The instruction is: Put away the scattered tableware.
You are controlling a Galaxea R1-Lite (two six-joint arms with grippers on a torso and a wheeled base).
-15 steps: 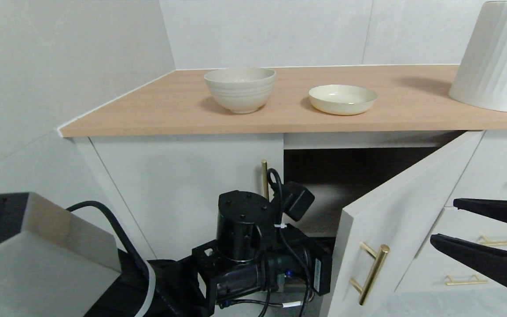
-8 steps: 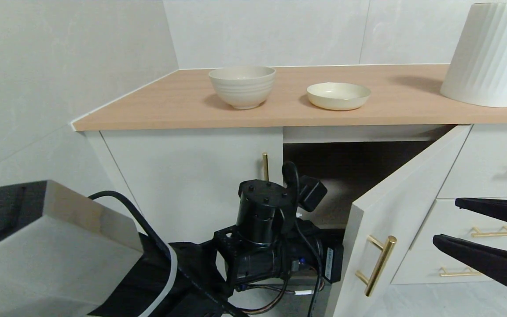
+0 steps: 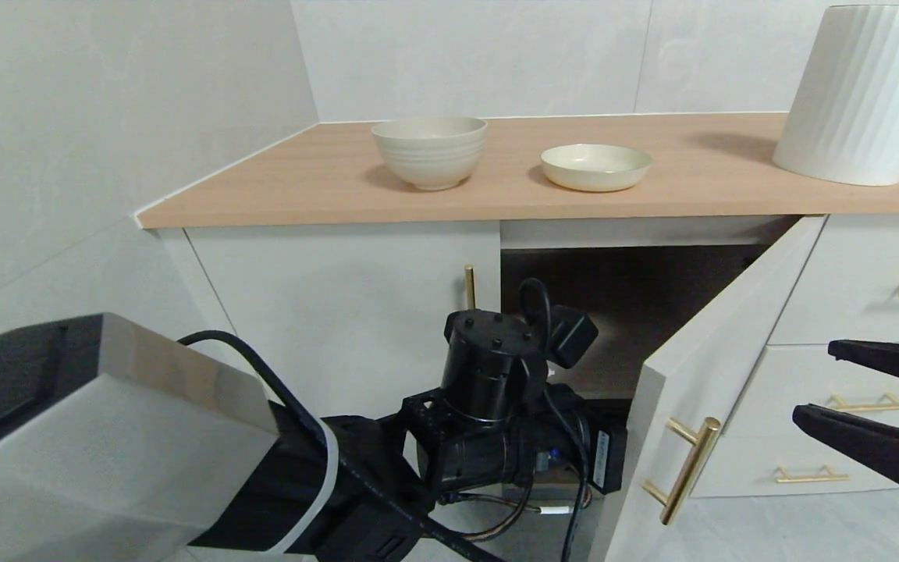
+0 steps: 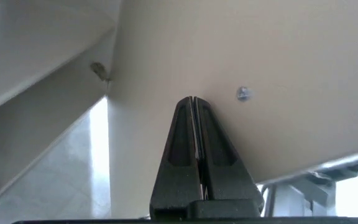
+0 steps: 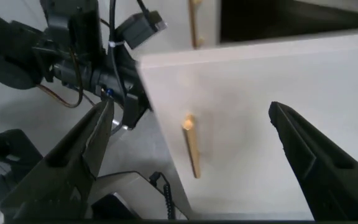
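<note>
**Item 1: bowl** [image 3: 429, 150]. Cream, deep, with a ribbed wall. It stands upright on the wooden surface [image 3: 301, 195], at 12 o'clock from us. We judge it ceramic: stiff, fairly heavy, with a slick glaze, and apt to chip if knocked. We suggest holding it by the rim at its 6 o'clock edge, one finger inside and one outside.

**Item 2: dish** [image 3: 596, 166]. Cream, shallow, at 3 o'clock of the bowl and apart from it. We judge it lighter but just as brittle. The low flared rim gives little to pinch, and the dish may skate on the smooth surface when nudged. Take it at the near rim.

**Item 3: left claw** [image 4: 192, 109]. Clenched, fingers pressed together with nothing between them. It sits low in front of the open cupboard, with a pale panel just past its tips.

**Item 4: right claw** [image 3: 816, 380]. Released, fingers wide apart and empty. It sits at 4 o'clock in the head view, near the cupboard door [image 3: 730, 328] and its brass handle [image 3: 687, 468].

**Item 5: cupboard** [image 3: 621, 289]. Open, at 6 o'clock below the dish, and we take it for the likely store. The interior is dark, so we cannot tell what it holds.

**Item 6: ribbed container** [image 3: 863, 94]. White, at 3 o'clock of the dish and well apart from it.
</note>
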